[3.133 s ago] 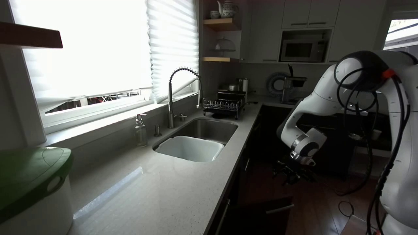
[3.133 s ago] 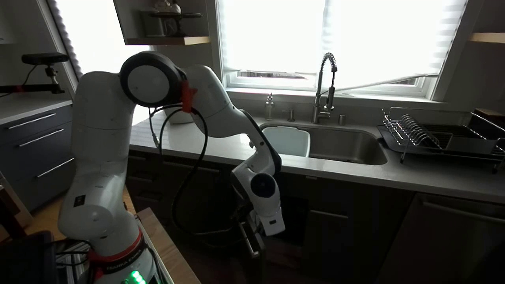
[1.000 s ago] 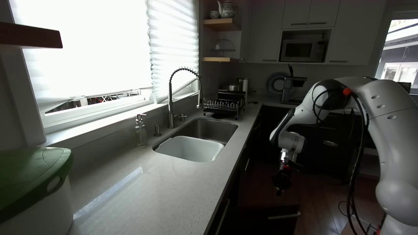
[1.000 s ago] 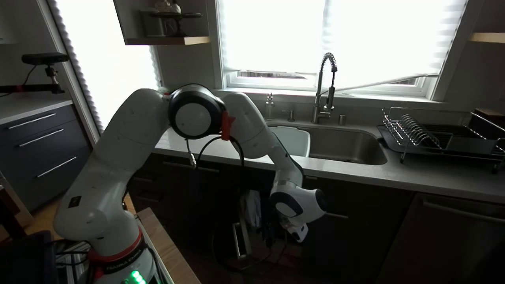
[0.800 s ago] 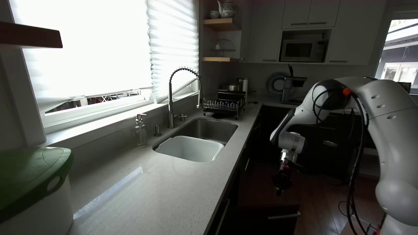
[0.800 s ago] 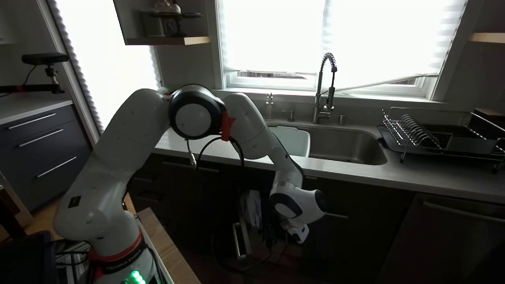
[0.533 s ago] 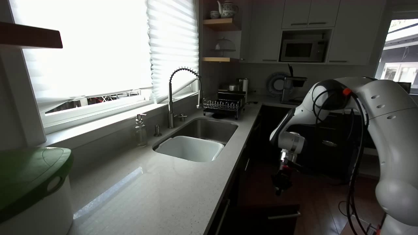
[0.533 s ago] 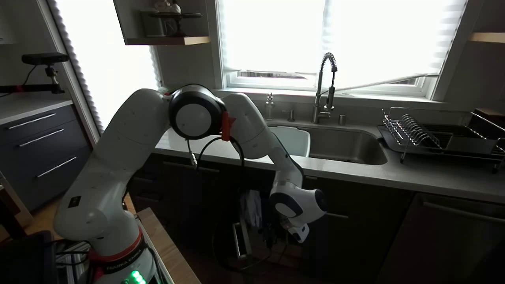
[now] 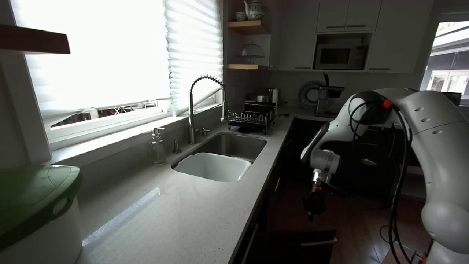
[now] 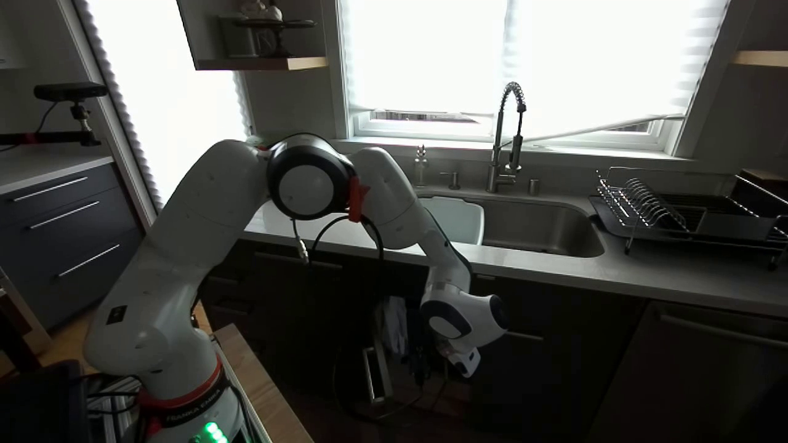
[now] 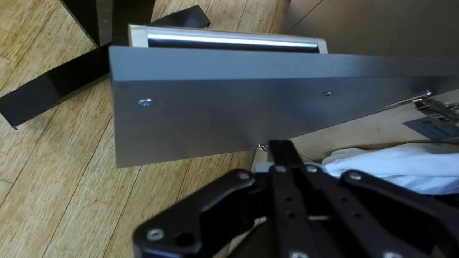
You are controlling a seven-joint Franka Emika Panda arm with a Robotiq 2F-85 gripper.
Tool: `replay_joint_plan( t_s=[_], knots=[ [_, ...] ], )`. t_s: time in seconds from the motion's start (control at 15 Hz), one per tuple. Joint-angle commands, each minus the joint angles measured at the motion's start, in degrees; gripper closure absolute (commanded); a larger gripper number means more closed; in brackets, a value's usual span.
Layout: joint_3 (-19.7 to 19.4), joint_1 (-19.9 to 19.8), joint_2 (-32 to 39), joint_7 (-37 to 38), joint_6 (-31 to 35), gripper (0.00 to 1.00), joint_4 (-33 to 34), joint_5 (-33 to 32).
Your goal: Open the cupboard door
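The cupboard door (image 11: 215,114) stands swung out from the cabinet below the sink counter, seen from its inner side in the wrist view. Its bar handle (image 11: 233,38) is on the far face, and a metal hinge (image 11: 435,109) joins it at the right. In the exterior views the handle (image 10: 370,375) shows as a pale bar, low beside the floor (image 9: 318,242) and below the arm. My gripper (image 11: 280,143) is shut with nothing between its fingers. Its tips overlap the door's inner lower edge in the wrist view; whether they touch it I cannot tell.
White cloth or bags (image 11: 394,166) fill part of the cupboard interior, right of the gripper. A dark metal frame (image 11: 53,79) rests on the wooden floor beyond the door. Above runs the countertop (image 9: 205,220) with its sink; a wooden board (image 10: 265,381) lies beside my base.
Since about three seconds ago my arm has reached lower and further forward, the gripper turning downward, and the door has swung slightly wider. During the last second the arm has shifted only a little.
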Motion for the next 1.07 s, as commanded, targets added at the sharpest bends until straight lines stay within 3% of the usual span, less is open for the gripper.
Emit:
replay_joint_plan(
  t_s=[0.0,1.0],
  knots=[
    [0.57,0.32,2.98,1.69,1.11,1.0,1.15,-0.87],
    [0.45,2.99,6.8,9.98,-6.95,1.0,0.11,-7.79]
  ],
)
